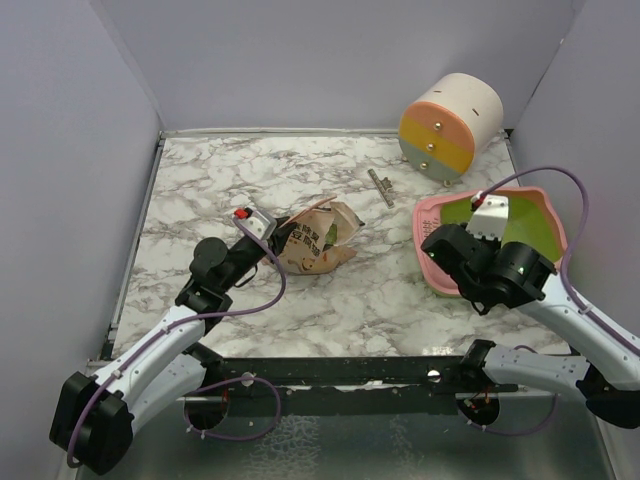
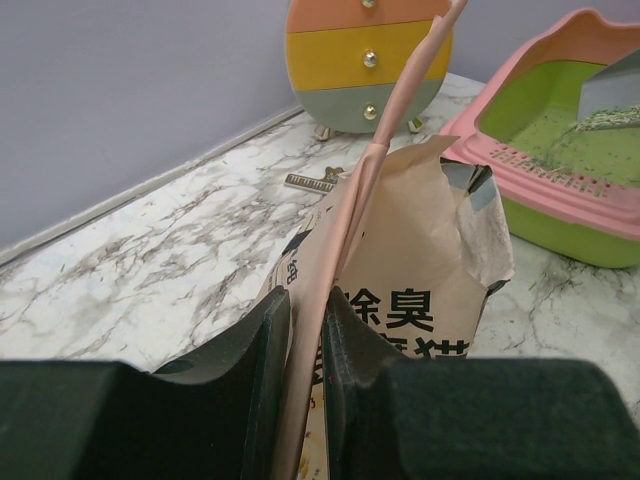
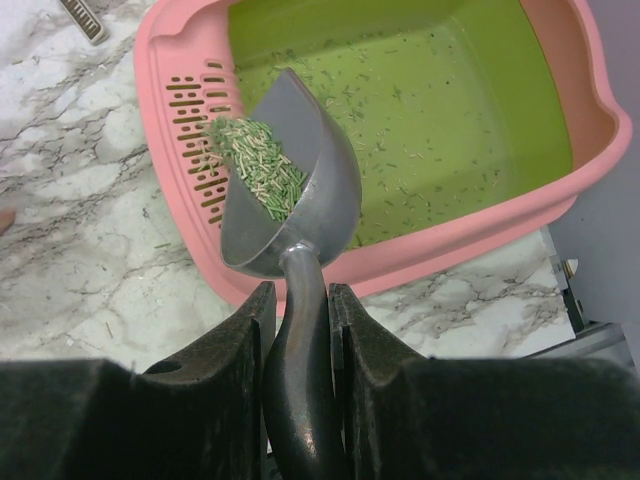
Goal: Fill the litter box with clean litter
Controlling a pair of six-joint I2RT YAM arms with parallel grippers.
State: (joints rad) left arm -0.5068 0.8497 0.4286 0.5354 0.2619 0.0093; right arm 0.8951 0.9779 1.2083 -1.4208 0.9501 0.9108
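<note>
R tool (image 3: pixel 297 330) is pinched on the handle of the scoop (image 3: pixel 290 190), jaws tight either side of the stem. The scoop bowl carries a small heap of litter (image 3: pixel 250 160) and hangs over the box (image 3: pixel 400 270) at its near-left rim, right above the slotted pink ledge, w/ the mouth aimed at the slots. The box floor shows only scattered grains and the green is mostly bare, so the fill is at an early stage, I'd say. The box sits on the right of the surface (image 1: pixel 260 170), just in front of the drum (image 1: pixel 450 125). L tool (image 2: pixel 305 340) is pressed together on the pink strap (image 2: pixel 400 110) of the bag (image 2: pixel 410 240), which lies mid-surface, apart from the box, w/ its torn mouth facing the box side. How much litter is left inside the bag can't be seen. Step in hand: dumping one scoopful into the box. Next move, as I read it: carry the bowl a bit further in past the slots, then roll the wrist so the load slides onto the green floor, not through the ledge or over the rim onto the surface. After that, prob. back to the bag for more, w/ L tool holding the strap up so the mouth gapes.
</note>
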